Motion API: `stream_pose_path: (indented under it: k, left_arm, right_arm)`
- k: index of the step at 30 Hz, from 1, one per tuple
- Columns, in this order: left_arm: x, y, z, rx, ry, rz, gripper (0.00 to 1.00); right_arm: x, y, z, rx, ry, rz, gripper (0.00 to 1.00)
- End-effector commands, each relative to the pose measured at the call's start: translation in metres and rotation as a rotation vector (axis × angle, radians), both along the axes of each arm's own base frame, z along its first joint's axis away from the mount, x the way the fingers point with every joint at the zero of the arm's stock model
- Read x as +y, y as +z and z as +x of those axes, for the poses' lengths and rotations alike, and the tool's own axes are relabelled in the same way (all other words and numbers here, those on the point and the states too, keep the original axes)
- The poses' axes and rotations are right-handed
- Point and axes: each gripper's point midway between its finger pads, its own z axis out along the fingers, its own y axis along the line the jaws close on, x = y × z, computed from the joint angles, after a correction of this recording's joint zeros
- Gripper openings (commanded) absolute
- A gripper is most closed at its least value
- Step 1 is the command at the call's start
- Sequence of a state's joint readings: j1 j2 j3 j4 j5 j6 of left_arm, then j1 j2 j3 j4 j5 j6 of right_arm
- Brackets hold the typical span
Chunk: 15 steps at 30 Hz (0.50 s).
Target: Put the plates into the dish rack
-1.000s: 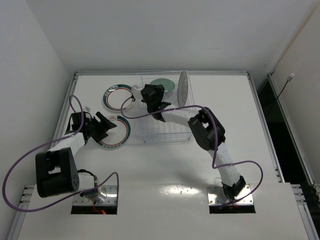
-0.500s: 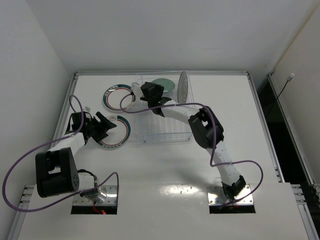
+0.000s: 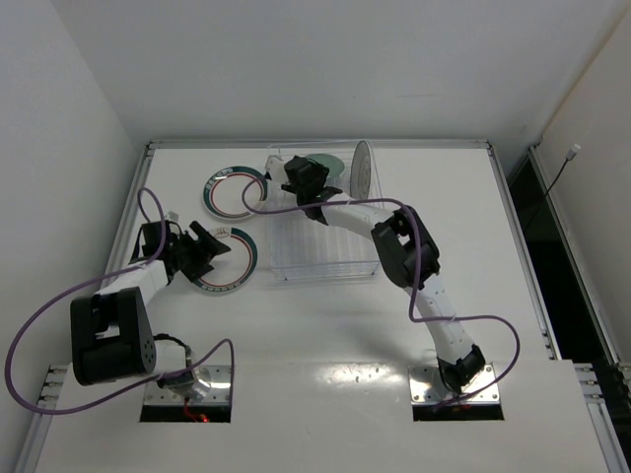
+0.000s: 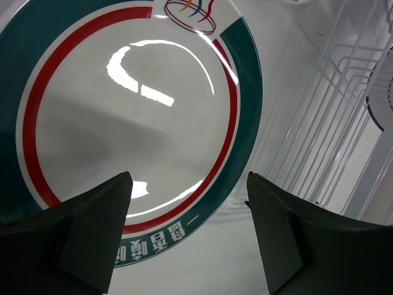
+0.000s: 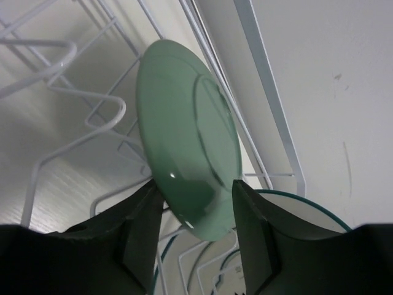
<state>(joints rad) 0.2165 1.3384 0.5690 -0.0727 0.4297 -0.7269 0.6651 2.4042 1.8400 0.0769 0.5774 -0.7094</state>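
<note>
Room and fixtures, seen from above.

1. Table (image 3: pixel 325 325): white top, matt, with soft glare near the front edge; it fills most of the floor area in view.
2. Rail (image 3: pixel 315 144): pale metal strip framing the table's far edge and running down both sides.
3. Back wall (image 3: pixel 325 69): plain white, evenly lit.
4. Left wall (image 3: pixel 49 148): plain white, slightly shaded.
5. Right wall (image 3: pixel 596 89): white, carrying a thin black cable (image 3: pixel 558 177) ending in a small white plug (image 3: pixel 573 151).
6. Gap (image 3: pixel 552 266): dark strip between table and right wall; floor not discernible.
</note>
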Motion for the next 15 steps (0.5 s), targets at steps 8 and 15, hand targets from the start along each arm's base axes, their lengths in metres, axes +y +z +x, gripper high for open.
stream_pose_path:
  k: [8,15]
  left_arm:
    - [0.0,0.002,0.006,-0.017,-0.001,-0.002,0.73]
    - [0.0,0.003,0.007,-0.026,-0.001,-0.001,0.73]
  right_arm:
    - [-0.008,-0.014,0.015,-0.039,-0.106,0.056,0.2]
    - [-0.025,0.009,0.02,-0.16,-0.244,0.085,0.0]
